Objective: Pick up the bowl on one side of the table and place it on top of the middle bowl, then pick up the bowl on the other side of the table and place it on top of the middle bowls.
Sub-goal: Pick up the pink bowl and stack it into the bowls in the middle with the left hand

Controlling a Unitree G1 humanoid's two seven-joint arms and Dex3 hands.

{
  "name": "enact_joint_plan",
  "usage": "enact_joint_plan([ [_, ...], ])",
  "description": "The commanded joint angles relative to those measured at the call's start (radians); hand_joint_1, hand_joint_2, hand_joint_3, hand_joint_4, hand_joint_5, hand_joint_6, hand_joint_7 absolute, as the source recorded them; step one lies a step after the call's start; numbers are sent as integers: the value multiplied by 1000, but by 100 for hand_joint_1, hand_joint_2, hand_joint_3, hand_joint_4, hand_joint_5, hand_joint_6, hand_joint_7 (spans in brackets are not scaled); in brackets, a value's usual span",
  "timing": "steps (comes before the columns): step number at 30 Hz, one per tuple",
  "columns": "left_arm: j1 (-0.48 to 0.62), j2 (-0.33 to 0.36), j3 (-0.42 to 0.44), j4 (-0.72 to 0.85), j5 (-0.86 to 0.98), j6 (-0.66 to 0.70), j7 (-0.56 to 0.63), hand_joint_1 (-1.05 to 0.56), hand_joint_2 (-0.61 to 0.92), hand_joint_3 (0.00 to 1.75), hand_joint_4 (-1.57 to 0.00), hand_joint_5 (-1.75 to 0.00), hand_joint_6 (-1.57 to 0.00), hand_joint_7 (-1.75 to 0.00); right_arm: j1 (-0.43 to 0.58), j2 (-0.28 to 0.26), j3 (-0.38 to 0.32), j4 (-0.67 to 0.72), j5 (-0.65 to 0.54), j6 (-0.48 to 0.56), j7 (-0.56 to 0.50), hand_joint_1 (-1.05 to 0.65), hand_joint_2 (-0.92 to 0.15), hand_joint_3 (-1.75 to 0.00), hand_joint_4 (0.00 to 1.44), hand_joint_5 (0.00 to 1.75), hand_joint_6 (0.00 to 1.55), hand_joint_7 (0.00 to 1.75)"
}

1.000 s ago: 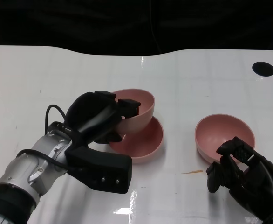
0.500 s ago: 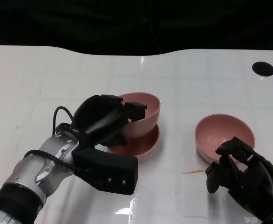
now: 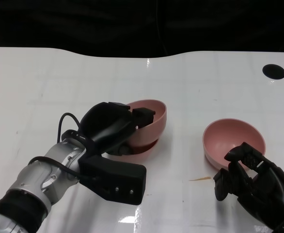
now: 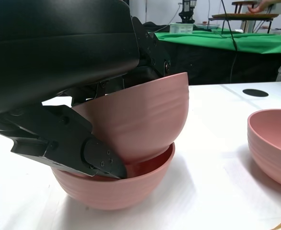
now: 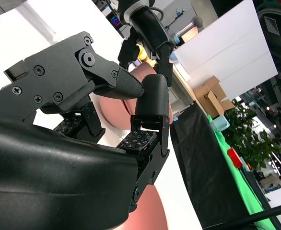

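1. At the centre of the white table [image 3: 84,73], my left hand [image 3: 110,128] grips a pink bowl [image 3: 149,119] by its near rim, fingers hooked over the edge and into the inside.
2. That held bowl sits tilted inside the middle bowl [image 3: 142,148]; the left wrist view shows its underside resting against the lower bowl's inner wall, its rim leaning up and away from my hand.
3. Only a crescent of the middle bowl shows in the head view, peeking out beneath the held bowl and my fingers.
4. On my right, the third bowl [image 3: 234,141] stands upright on the table, well apart from the stacked pair.
5. My right hand [image 3: 251,179] rests just beside that bowl at its near rim, fingers curled in with nothing between them; whether the fingertips touch the rim, I cannot tell.
6. A small orange streak [image 3: 200,179] lies on the table near my right hand, and a black round hole [image 3: 274,71] marks the far right corner.
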Motion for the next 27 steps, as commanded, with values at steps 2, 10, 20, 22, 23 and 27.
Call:
enact_joint_plan([
  [2, -15, 9, -8, 18, 10, -7, 36, -4, 92, 5, -67, -175, -50, -175, 4, -9, -10, -6, 11, 0, 6, -7, -57, -97, 89, 167, 89, 130],
  [10, -18, 18, -17, 20, 20, -13, 60, -9, 92, 6, -66, -175, -59, -158, 5, -7, -8, -9, 6, -3, -6, -7, -57, -99, 89, 168, 89, 132],
  [20, 14, 43, -9, -92, 10, 54, -64, -96, 92, 53, -38, -1, -60, -1, 2, -10, -11, 1, 8, -10, 8, -7, -58, -98, 89, 167, 88, 132],
  [22, 18, 48, -15, -107, 18, 59, -68, -100, 92, 56, -28, 0, -52, 0, 2, -10, -10, 2, 2, -20, 9, -7, -58, -97, 89, 167, 88, 132],
  [23, 21, 54, -22, -116, 31, 60, -63, -102, 92, 62, -15, 0, -42, 0, 4, -8, -10, 2, -1, -29, 9, -8, -58, -97, 89, 167, 87, 132],
  [27, 28, 59, -35, -128, 59, 60, -26, -105, 92, 72, -1, 0, -29, 0, 6, -12, -10, 0, -2, -32, 8, -8, -59, -96, 88, 170, 85, 137],
])
